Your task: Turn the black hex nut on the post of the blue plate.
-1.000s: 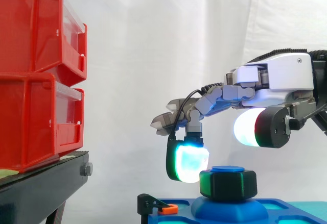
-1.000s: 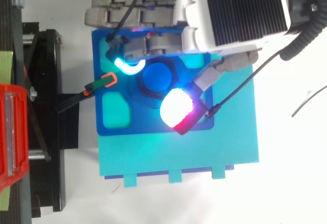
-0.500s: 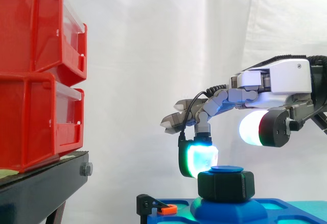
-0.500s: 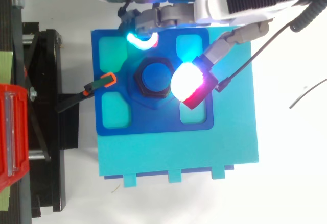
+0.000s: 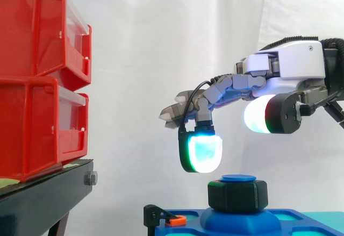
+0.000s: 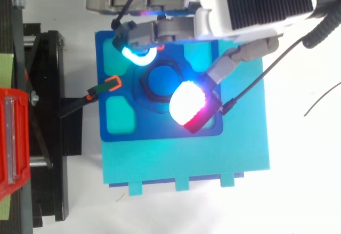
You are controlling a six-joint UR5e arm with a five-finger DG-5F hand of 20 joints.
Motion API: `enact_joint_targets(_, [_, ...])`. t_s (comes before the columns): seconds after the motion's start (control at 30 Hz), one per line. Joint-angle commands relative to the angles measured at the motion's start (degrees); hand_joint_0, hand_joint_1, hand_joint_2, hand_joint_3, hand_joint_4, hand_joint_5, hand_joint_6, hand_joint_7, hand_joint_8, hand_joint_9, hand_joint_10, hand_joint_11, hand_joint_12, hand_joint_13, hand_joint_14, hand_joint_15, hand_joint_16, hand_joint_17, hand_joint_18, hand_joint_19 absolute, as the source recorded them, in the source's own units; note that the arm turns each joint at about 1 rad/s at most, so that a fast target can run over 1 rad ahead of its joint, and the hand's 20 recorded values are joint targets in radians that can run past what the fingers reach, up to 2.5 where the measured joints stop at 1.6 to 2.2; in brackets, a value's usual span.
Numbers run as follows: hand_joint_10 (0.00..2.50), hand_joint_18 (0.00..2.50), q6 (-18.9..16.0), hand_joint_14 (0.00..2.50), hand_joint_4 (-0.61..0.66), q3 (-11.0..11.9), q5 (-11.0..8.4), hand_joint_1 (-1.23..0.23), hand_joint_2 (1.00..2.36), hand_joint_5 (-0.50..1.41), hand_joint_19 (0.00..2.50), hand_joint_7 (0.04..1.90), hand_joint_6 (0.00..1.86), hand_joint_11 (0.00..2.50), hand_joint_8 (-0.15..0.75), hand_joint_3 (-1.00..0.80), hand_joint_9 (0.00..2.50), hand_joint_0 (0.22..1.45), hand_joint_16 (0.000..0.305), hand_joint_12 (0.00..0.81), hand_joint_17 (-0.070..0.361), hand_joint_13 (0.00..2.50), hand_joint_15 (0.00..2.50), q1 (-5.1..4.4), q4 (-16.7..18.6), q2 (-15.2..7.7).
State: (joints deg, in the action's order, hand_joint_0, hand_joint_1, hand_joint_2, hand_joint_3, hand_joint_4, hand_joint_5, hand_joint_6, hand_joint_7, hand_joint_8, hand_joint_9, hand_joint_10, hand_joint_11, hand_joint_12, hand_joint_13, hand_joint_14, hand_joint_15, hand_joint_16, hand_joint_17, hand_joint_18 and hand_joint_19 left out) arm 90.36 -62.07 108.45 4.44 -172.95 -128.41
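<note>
1. My hand hovers above the black hex nut with its fingers spread and nothing between them. From the side, a clear gap shows between the pads and the nut.
2. One finger bends down, so its cyan-green finger pad hangs just off one side of the nut. My white thumb pad sits higher on the other side. I judge this as straddling the nut, ready to drop and pinch two opposite flats.
3. The nut sits on the post, whose blue top pokes out just above it. The post rises from the middle of the blue plate.
4. A clamp with an orange tip reaches from the black stand to the plate's edge. I take it to be there so the plate cannot spin when I twist.
5. The plate rests on a teal base.
6. The count: one nut, one post, one blue plate, one teal base, one clamp, and two red bins stacked on the stand, well apart from my work.
</note>
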Motion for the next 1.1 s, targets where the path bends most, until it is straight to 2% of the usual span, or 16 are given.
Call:
enact_joint_targets(0.0, [0.00,0.07,0.0,0.00,0.22,0.1,-1.31,-0.27,1.00,-0.22,0.01,0.99,0.64,0.00,0.234,-0.50,0.21,0.46,0.052,0.356,0.116,0.32,0.06,-0.92,-0.5,0.0])
enact_joint_targets(0.17, [0.00,0.07,-0.3,0.00,0.22,0.1,-3.69,-0.27,1.00,-0.22,0.01,1.01,0.63,0.00,0.232,-0.50,0.21,0.46,0.052,0.357,0.116,0.32,0.06,-2.77,-1.1,0.0])
enact_joint_targets(0.3, [0.00,0.07,-0.3,0.00,0.22,0.1,-4.65,-0.27,1.00,-0.22,0.00,1.02,0.64,0.00,0.233,-0.50,0.21,0.46,0.052,0.357,0.116,0.32,0.05,-3.39,-1.9,0.0])
enact_joint_targets(0.8, [0.00,0.07,-0.3,0.00,0.22,0.0,-5.71,-0.26,1.00,-0.22,0.01,1.04,0.61,0.00,0.233,-0.50,0.21,0.46,0.052,0.358,0.116,0.32,0.06,-4.53,-2.1,0.0])
enact_joint_targets(1.07, [0.00,0.07,-0.4,0.00,0.22,-0.5,-7.03,-0.26,1.00,-0.21,0.01,1.06,0.60,0.00,0.233,-0.50,0.21,0.46,0.052,0.358,0.117,0.32,0.06,-5.58,-1.7,0.0])
